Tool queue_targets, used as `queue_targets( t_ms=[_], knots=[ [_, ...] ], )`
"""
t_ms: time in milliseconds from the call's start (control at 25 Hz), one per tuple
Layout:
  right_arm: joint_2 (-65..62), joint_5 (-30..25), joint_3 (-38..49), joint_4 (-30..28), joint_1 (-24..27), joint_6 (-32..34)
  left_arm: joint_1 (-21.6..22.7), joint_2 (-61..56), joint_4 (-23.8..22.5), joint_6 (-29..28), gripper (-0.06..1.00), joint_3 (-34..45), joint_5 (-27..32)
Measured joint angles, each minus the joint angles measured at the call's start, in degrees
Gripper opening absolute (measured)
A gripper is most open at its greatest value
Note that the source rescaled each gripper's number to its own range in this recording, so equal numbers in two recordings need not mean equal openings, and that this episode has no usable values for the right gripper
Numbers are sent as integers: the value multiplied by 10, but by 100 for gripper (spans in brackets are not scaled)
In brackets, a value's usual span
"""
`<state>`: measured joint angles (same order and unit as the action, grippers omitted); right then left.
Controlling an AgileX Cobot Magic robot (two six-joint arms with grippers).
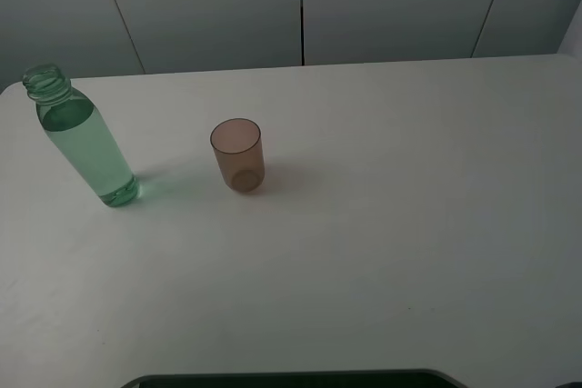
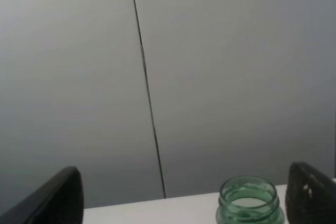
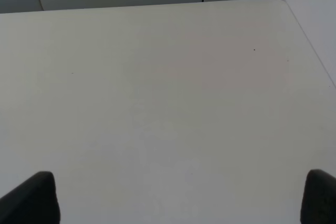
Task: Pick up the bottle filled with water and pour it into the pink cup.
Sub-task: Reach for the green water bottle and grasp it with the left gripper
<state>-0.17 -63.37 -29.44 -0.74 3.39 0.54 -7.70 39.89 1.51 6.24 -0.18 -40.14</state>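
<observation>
Standing uncapped near the table (image 1: 409, 243) edge, the bottle (image 1: 80, 138) sits left of the cup (image 1: 238, 154), apart. The left gripper (image 2: 186, 187) and right gripper (image 3: 181, 187) gape empty; an off-centre grab could topple and spill it

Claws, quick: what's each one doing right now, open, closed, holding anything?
Left claw: open, holding nothing; the bottle stands ahead of it, not gripped.
Right claw: open, holding nothing.
</observation>
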Motion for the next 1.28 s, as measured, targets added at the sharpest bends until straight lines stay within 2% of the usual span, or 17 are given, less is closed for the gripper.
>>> queue_targets(
  t_ms=[280,800,1280],
  knots=[
    [0,0,0,0,0,0,0,110,-2,2,97,0,-86],
    [0,0,0,0,0,0,0,268,-48,2,97,0,-244],
    [0,0,0,0,0,0,0,339,-52,0,97,0,-280]
  ],
)
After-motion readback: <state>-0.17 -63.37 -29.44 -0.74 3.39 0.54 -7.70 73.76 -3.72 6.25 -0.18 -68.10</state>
